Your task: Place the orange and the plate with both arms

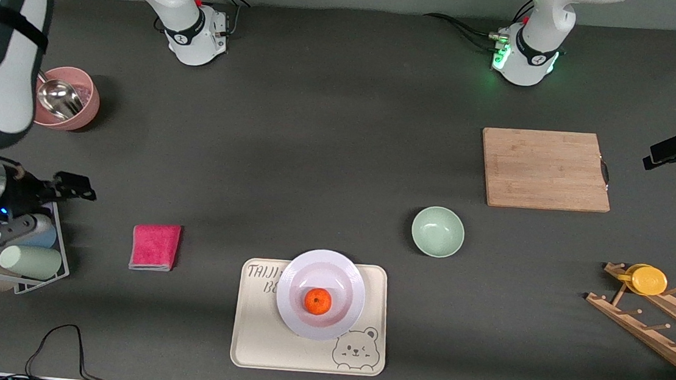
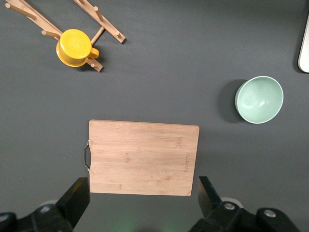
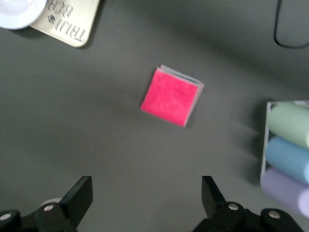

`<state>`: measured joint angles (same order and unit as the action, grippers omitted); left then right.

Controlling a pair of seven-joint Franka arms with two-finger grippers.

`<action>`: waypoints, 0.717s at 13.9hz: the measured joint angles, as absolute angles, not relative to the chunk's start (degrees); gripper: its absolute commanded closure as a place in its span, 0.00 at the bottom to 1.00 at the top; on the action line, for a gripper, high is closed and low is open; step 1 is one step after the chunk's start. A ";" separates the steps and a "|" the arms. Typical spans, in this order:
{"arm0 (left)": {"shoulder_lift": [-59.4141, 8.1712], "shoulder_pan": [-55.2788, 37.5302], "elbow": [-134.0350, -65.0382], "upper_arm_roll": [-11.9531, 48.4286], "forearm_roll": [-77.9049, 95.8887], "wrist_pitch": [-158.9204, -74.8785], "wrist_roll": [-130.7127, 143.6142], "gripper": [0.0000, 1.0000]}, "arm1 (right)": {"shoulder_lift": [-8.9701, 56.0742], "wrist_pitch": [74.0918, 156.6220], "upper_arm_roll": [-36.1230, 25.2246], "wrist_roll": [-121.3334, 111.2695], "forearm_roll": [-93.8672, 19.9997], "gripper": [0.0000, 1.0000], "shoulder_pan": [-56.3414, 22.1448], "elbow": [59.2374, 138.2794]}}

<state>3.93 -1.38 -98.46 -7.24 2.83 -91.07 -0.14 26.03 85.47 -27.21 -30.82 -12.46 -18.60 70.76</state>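
The orange (image 1: 318, 301) lies in the middle of the pale lavender-white plate (image 1: 342, 276). The plate rests on the cream bear tray (image 1: 258, 336) near the table's front edge. A bit of the plate (image 3: 14, 9) shows in the right wrist view. My left gripper (image 1: 668, 151) is open and empty, up in the air at the left arm's end of the table; in its wrist view (image 2: 144, 203) the jaws stand wide apart over the table beside the cutting board (image 2: 142, 157). My right gripper (image 1: 75, 186) is open and empty, raised near the bottle rack (image 1: 32, 261); its wrist view (image 3: 147, 200) shows bare table between the jaws.
A mint-green bowl (image 1: 438, 231) sits between the tray and the wooden cutting board (image 1: 545, 169). A pink cloth (image 1: 155, 247) lies beside the tray. A pink cup with a metal spoon (image 1: 64, 99) and a wooden rack with a yellow cup (image 1: 647, 280) stand at the table's ends.
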 measured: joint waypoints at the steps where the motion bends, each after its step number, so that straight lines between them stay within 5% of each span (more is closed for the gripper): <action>1: 4.13 -1.38 -98.48 -7.20 2.83 -90.90 -0.15 0.00 | 23.97 85.48 -26.47 -28.99 -10.17 0.00 -18.48 72.46; 6: 5.09 -1.53 -98.51 -5.84 0.76 -90.59 -0.22 0.00 | 12.49 90.18 -7.59 -13.90 -0.38 0.00 -7.56 83.09; 10: 5.22 -1.60 -98.52 -5.35 0.54 -90.42 -0.22 0.00 | 6.29 94.82 -4.78 -12.47 -0.15 0.00 -2.72 91.25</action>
<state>5.22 -1.60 -98.52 -5.35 0.54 -90.42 -0.22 6.29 94.82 -4.78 -12.47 -0.15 -2.72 91.25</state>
